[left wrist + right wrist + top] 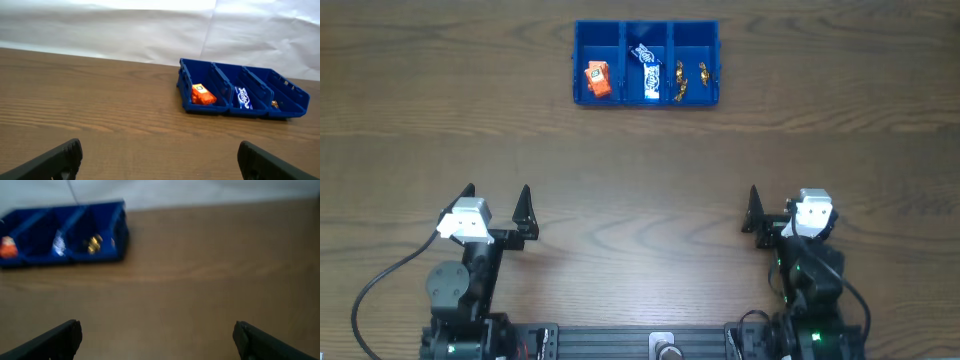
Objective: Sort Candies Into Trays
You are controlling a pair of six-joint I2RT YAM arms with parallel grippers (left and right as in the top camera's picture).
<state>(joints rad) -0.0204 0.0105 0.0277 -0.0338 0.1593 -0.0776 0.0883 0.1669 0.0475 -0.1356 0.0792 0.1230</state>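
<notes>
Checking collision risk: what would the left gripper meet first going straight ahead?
Probably nothing: the left gripper faces bare table; the blue tray lies off to its right, though depth is unclear.

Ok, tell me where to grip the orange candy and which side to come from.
Grip the orange candy across its narrow middle, coming straight down from above. It lies low in the left compartment of the blue tray, whose walls probably block a sideways approach; the jaws should fit beside it.

Tray [620,100] on table [640,170], candies [647,62] apparently all inside
</notes>
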